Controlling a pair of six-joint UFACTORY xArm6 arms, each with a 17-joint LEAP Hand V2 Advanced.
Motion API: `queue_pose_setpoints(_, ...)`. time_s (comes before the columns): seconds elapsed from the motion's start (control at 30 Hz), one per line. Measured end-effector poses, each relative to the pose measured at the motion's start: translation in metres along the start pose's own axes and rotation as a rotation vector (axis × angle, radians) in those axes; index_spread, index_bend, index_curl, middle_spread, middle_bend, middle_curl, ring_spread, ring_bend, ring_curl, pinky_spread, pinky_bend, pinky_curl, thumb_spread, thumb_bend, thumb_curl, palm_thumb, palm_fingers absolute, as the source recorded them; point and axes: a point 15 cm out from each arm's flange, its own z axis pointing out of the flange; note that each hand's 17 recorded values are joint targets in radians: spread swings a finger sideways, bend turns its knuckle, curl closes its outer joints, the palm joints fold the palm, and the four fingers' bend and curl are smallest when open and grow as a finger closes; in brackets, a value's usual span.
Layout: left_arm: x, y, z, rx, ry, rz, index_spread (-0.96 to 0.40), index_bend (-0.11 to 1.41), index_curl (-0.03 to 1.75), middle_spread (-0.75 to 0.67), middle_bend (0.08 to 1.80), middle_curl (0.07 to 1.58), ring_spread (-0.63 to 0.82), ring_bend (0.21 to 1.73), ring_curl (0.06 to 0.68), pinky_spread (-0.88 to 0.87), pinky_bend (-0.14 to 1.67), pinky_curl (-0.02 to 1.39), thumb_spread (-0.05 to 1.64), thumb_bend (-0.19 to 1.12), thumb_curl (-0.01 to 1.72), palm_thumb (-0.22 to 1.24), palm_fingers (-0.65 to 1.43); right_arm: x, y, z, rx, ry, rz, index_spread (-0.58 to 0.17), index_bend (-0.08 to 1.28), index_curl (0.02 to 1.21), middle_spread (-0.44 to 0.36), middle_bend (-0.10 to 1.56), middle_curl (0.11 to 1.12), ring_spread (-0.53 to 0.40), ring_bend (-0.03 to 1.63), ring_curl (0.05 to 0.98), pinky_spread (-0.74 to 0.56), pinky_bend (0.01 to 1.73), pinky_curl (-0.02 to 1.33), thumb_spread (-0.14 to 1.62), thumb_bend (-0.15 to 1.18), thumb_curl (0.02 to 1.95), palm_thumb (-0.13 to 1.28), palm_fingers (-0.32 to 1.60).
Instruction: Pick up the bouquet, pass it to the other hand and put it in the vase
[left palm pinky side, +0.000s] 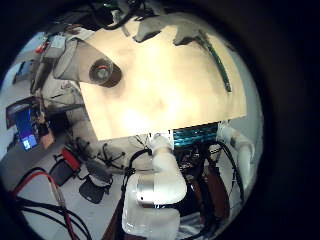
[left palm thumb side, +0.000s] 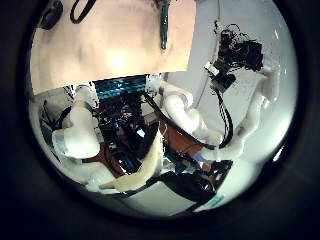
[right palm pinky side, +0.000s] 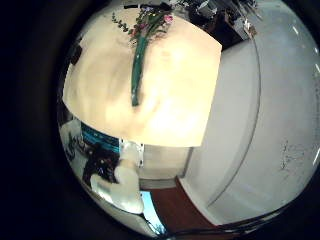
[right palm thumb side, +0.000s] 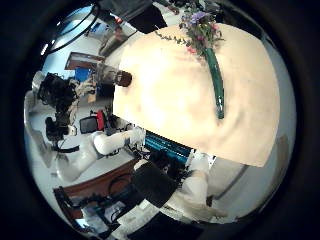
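The bouquet (right palm pinky side: 137, 62) lies flat on the table (right palm pinky side: 175, 95), its long stem pointing toward the table's middle and its flowers (right palm thumb side: 199, 25) close to one edge. It also shows in the right thumb side view as the bouquet (right palm thumb side: 214, 70), and its stem (left palm thumb side: 163, 22) and stem end (left palm pinky side: 222, 62) appear in the left palm views. The vase (right palm thumb side: 122, 78) stands upright near another edge, mouth up, also seen as the vase (left palm pinky side: 103, 72). Both palms are high above the table and far from both things. Nothing lies against either palm. Two fingertips of the left hand show clearly.
A wide bare stretch of table (left palm pinky side: 165, 95) separates vase and bouquet. Boxes and equipment (left palm pinky side: 28, 125) crowd the floor beyond the vase's side. A plain wall (right palm pinky side: 255, 120) runs along the bouquet's side.
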Motion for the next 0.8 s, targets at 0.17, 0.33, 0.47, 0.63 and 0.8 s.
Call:
queue_pose_setpoints(0.17, -0.001, 0.003, 0.002, -0.017, -0.003, 0.021, -0.01, 0.18, 0.36, 0.42, 0.18, 0.29, 0.59, 0.43, 0.217, 0.68, 0.32, 0.19, 1.06, -0.03, 0.29, 0.18, 0.05, -0.002, -0.001, 0.004, -0.026, -0.019, 0.003, -0.407, 0.16, 0.28, -0.028, 0.19, 0.33, 0.178, 0.45, 0.243, 0.39, 0.47, 0.3, 1.09, -0.02, 0.31, 0.21, 0.17)
queue_pose_setpoints(0.33, -0.009, 0.004, 0.002, -0.022, -0.011, 0.04, -0.01, 0.18, 0.36, 0.42, 0.18, 0.29, 0.59, 0.43, 0.217, 0.68, 0.33, 0.18, 1.06, -0.03, 0.29, 0.16, 0.05, -0.002, -0.002, 0.016, -0.079, -0.039, 0.011, -0.404, 0.16, 0.28, -0.01, 0.19, 0.33, 0.18, 0.45, 0.242, 0.39, 0.46, 0.29, 1.09, -0.02, 0.31, 0.23, 0.17)
queue_pose_setpoints(0.47, -0.014, 0.005, 0.009, -0.036, 0.005, 0.058, -0.01, 0.18, 0.36, 0.42, 0.18, 0.29, 0.59, 0.43, 0.218, 0.68, 0.32, 0.18, 1.06, -0.02, 0.29, 0.16, 0.05, -0.008, -0.001, 0.015, -0.111, -0.066, 0.007, -0.394, 0.15, 0.27, -0.006, 0.23, 0.34, 0.178, 0.49, 0.25, 0.39, 0.45, 0.29, 1.1, -0.02, 0.31, 0.23, 0.23)
queue_pose_setpoints(0.63, -0.019, 0.013, 0.026, -0.061, 0.025, 0.123, -0.01, 0.18, 0.36, 0.42, 0.18, 0.29, 0.59, 0.43, 0.219, 0.68, 0.33, 0.19, 1.07, -0.02, 0.29, 0.17, 0.05, -0.024, -0.007, 0.023, -0.126, -0.147, 0.053, -0.327, 0.15, 0.25, 0.003, 0.3, 0.36, 0.102, 0.63, 0.273, 0.38, 0.5, 0.28, 1.11, -0.02, 0.31, 0.23, 0.43)
queue_pose_setpoints(0.8, -0.022, 0.009, 0.023, -0.006, 0.025, 0.228, -0.01, 0.18, 0.36, 0.41, 0.19, 0.29, 0.59, 0.44, 0.219, 0.67, 0.33, 0.18, 1.09, -0.01, 0.29, 0.22, 0.07, -0.006, -0.009, 0.034, -0.163, -0.176, 0.274, -0.26, 0.15, 0.25, 0.011, 0.33, 0.37, 0.034, 0.76, 0.304, 0.32, 0.57, 0.29, 1.12, -0.01, 0.32, 0.27, 0.51)
